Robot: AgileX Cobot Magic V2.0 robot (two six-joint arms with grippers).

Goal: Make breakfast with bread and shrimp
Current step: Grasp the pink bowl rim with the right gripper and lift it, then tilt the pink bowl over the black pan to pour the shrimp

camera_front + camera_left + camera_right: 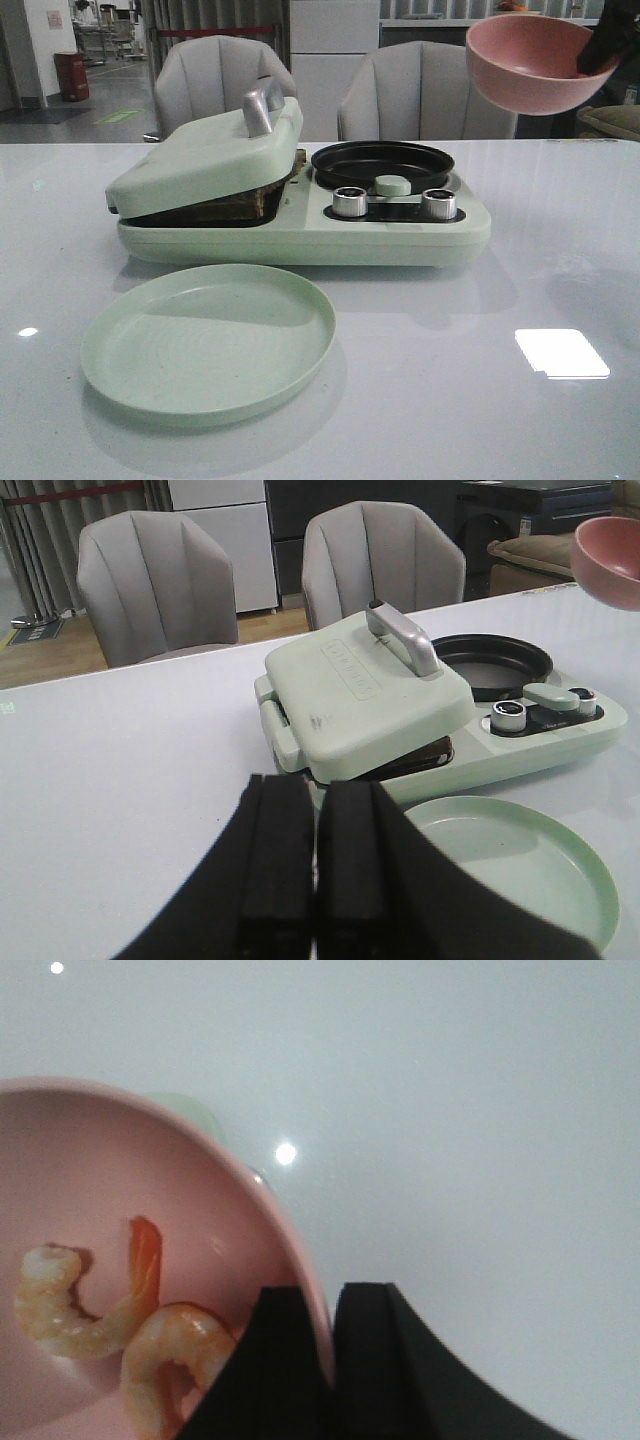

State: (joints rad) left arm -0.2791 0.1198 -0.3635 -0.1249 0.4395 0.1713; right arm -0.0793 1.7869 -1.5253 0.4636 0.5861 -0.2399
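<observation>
My right gripper (pixel 330 1305) is shut on the rim of a pink bowl (pixel 525 62), held high above the table at the right. Two shrimp (pixel 95 1315) lie inside the bowl (pixel 150 1220). The bread (pixel 235 205) sits in the pale green breakfast maker (pixel 300 215) under its part-closed lid (pixel 205 155); only a dark crust edge shows. It shows in the left wrist view (pixel 420 758) too. The round black pan (pixel 382 165) on the maker's right side is empty. My left gripper (pixel 315 860) is shut and empty, back from the maker at the table's left.
A pale green plate (pixel 210 340) lies on the white table in front of the maker. Two silver knobs (pixel 350 201) face the front. Two grey chairs (pixel 225 80) stand behind the table.
</observation>
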